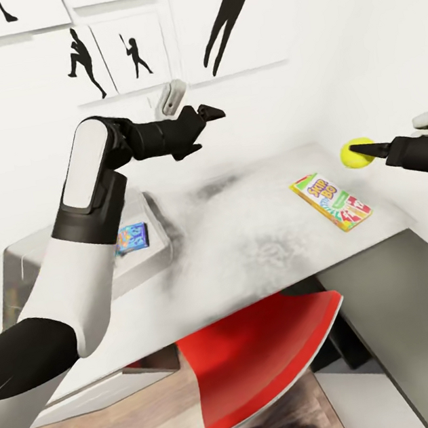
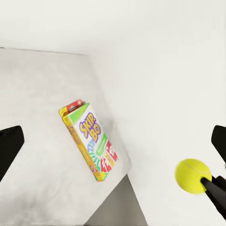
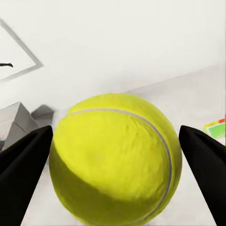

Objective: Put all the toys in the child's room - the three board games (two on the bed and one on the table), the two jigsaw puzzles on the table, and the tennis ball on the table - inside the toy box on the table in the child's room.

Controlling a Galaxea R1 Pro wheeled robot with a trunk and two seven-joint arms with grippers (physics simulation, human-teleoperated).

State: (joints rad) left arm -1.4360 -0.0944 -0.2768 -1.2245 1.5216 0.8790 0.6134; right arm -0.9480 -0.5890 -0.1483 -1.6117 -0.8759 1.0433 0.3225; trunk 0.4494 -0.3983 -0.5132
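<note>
Above the worktop (image 1: 245,237) far corner, right gripper (image 3: 115,155) pinches the fuzzy tennis ball (image 1: 356,153), lifted clear. Left gripper (image 1: 204,123) hovers spread, empty. Risk: round ball squirts from the two-point pinch during the swing to the smooth grey toy box (image 1: 154,250). Glossy flat game box (image 1: 330,201) lies beneath.

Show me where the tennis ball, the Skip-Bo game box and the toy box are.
tennis ball (image 1: 354,154), head view, the ball's middle.
Skip-Bo game box (image 1: 330,202), head view, middle of its lid.
toy box (image 1: 150,207), head view, its right rim.
</note>
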